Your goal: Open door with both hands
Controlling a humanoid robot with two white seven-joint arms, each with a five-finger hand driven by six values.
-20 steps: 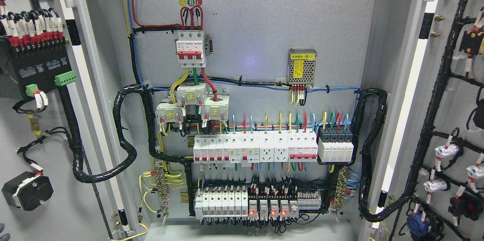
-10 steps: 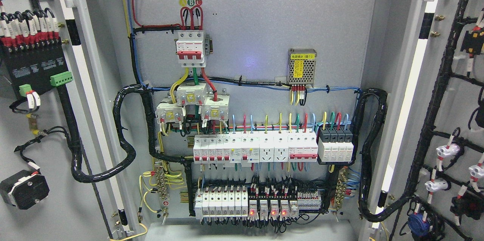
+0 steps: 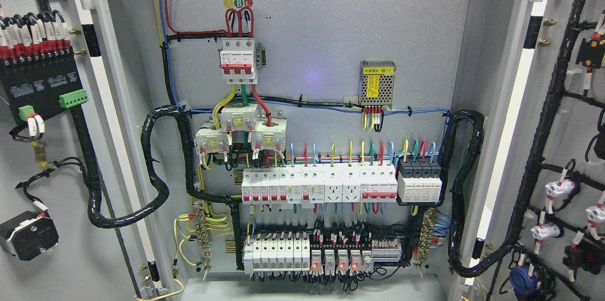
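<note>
Doors on both sides of the cabinet stood swung wide, their inner faces turned toward the camera. The left door (image 3: 56,159) filled the left edge of the frame, carrying a black terminal block (image 3: 40,81) at upper left and a black round unit (image 3: 28,236) at lower left. The right door (image 3: 574,140) took up the right edge, laced with a black cable loom (image 3: 543,116) and small white fittings (image 3: 557,190). Between them lay the cabinet's back panel (image 3: 321,31), fully exposed: a red-and-white main breaker (image 3: 238,62) at upper centre, a perforated power supply (image 3: 377,82) to its right, and rows of breakers (image 3: 331,186) across the lower middle, with red indicator lights (image 3: 333,265) glowing near the bottom.

Neither robot hand appeared anywhere in the frame, so whether the fingers were spread, curled or clamped on a door edge could not be told.

Judging from how far both leaves stood open, the opening step looked essentially complete or in its last moments. What remained, at most, seemed to be letting go of the doors cleanly and drawing the arms back without snagging the looms or the wiring mounted on the inner faces.
</note>
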